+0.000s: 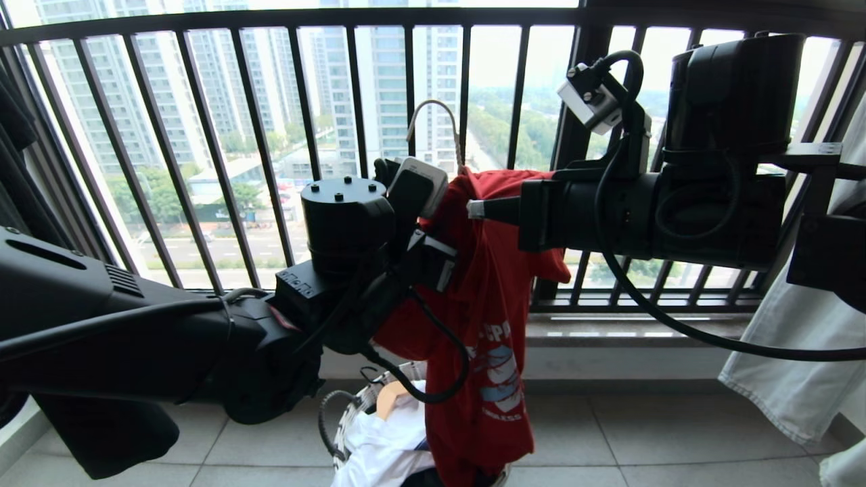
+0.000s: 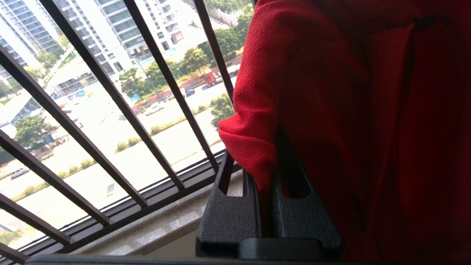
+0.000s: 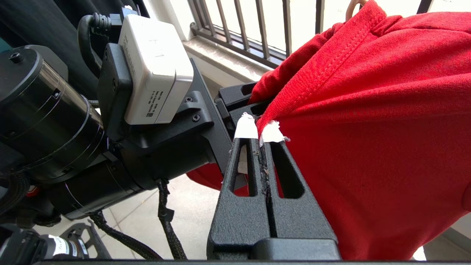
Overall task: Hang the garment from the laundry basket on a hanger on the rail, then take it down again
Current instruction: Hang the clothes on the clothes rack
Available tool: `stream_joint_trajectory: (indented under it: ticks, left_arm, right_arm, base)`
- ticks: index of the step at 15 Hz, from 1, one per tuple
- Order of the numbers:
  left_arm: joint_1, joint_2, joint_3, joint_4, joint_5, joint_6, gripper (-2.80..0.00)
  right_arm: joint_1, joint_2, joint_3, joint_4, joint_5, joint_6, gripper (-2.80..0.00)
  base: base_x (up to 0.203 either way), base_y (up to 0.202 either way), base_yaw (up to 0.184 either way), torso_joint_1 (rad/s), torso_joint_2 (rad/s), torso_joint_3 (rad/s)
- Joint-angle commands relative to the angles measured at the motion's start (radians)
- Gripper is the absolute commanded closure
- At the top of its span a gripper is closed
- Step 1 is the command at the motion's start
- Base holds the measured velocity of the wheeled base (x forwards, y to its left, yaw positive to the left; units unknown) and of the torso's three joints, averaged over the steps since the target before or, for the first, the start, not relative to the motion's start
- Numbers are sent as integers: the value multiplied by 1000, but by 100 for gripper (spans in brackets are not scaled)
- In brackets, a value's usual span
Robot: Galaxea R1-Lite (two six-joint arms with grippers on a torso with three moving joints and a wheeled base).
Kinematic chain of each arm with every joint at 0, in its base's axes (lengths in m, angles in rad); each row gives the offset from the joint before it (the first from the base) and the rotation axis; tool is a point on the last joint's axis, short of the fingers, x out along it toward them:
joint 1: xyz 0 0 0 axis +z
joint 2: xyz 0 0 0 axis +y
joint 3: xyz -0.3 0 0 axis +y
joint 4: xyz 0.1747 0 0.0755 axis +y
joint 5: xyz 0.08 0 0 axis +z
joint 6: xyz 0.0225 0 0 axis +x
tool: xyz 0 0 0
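Observation:
The garment [image 1: 494, 304], a red T-shirt with a white print, hangs in mid-air in front of the window bars, its lower end down at the laundry basket [image 1: 350, 410]. The cream hook of the hanger [image 1: 436, 111] sticks up out of its neck. My left gripper [image 2: 263, 167] is shut on a fold of red cloth at the shirt's left side. From the right, my right gripper [image 3: 259, 131] with white-taped tips is shut on the stitched neck edge [image 3: 316, 77]; it also shows in the head view as the right gripper [image 1: 477, 208]. The rail is out of view.
A black barred window railing [image 1: 406, 81] and stone sill [image 1: 636, 328] stand close behind the shirt. A pale grey garment [image 1: 785, 338] hangs at the right, a black one [image 1: 13, 122] at the far left. White clothes [image 1: 392, 439] lie in the basket.

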Motion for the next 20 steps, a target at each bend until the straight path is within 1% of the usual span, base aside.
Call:
stream_joint_trajectory:
  ticks: [1, 6, 7, 11, 14, 15, 17, 18, 19, 20]
  left_arm:
    - [-1, 9, -5, -12, 5, 1, 0]
    - [0, 3, -5, -12, 3, -3, 0]
    - [0, 2, -5, -12, 3, -5, 0]
    - [0, -11, -14, -12, 3, -39, 0]
    - [8, -22, -19, -12, -2, -57, 0]
    - [13, -29, -20, -12, -6, -60, 0]
    - [22, -53, -20, 0, -15, -72, 0]
    - [27, -60, -16, 2, -43, -78, 0]
    - [27, -79, 0, 19, -82, -86, 0]
    - [28, -107, 12, 83, -117, -103, 0]
  right_arm:
    - [4, -1, 2, 0, 1, 1, 0]
    - [7, -4, 7, 0, 1, -6, 0]
    - [7, -4, 9, 0, 1, -8, -280]
    - [14, -34, 35, 7, 1, -9, -280]
    - [14, -71, 38, 52, -15, -8, -280]
    - [14, -92, 39, 76, -33, -8, -280]
    - [8, -145, 40, 169, -66, -13, -280]
    - [-3, -167, 38, 219, -72, -25, -280]
    - [-17, -183, 35, 260, -74, -37, 0]
    - [-38, -186, 23, 302, -74, -40, 0]
  base:
    - [0, 0, 0, 0, 0, 0]
    - [0, 0, 0, 0, 0, 0]
    - [0, 0, 0, 0, 0, 0]
    - [0, 0, 0, 0, 0, 0]
    - [0, 0, 0, 0, 0, 0]
    - [0, 0, 0, 0, 0, 0]
    - [0, 0, 0, 0, 0, 0]
    - [0, 0, 0, 0, 0, 0]
    - [0, 0, 0, 0, 0, 0]
    - [0, 0, 0, 0, 0, 0]
